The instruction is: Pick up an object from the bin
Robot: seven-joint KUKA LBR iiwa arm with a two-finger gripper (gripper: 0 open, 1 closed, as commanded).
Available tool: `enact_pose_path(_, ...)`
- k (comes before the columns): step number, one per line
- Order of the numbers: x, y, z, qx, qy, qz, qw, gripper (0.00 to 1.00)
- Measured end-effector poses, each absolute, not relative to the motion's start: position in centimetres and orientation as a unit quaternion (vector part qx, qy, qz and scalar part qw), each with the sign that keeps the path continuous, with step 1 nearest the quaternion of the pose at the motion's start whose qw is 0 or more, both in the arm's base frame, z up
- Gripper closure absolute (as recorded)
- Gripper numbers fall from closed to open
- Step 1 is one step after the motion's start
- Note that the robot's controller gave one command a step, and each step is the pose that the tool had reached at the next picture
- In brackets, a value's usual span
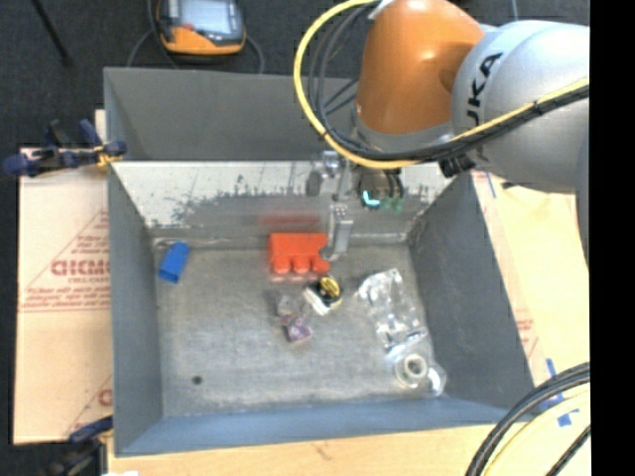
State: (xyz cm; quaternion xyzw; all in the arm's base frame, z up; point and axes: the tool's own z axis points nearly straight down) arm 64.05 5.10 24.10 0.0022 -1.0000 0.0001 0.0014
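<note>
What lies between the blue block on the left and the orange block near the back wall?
Nothing: in the camera view that stretch is bare grey bin floor between the blue block and the orange block.

From my end the thing to grab looks like an orange-red plastic block [296, 252], chunky, with rounded bumps along its near edge, lying flat on the bin [198, 365] floor close to the back wall, roughly mid-width

We're seeing a silver-grey rounded arm [541, 102] with black KUKA lettering [478, 75], a glossy orange dome cover [417, 62] on the wrist — a thin yellow cable [301, 59] loops round it — and a grey metal gripper [339, 249] underneath.
</note>
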Motion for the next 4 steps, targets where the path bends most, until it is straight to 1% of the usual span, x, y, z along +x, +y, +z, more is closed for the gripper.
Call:
enact_pose_path(1,57.8,4.6,22.2,0.238,-0.971,0.0,0.0,0.0)
enact_pose_path(2,53.4,3.9,12.9,0.325,-0.946,-0.001,0.002,0.0)
enact_pose_path(3,57.5,5.4,7.0,0.535,-0.845,0.0,-0.002,0.0)
enact_pose_path(4,57.5,5.4,7.1,0.534,-0.846,-0.001,-0.002,1.0)
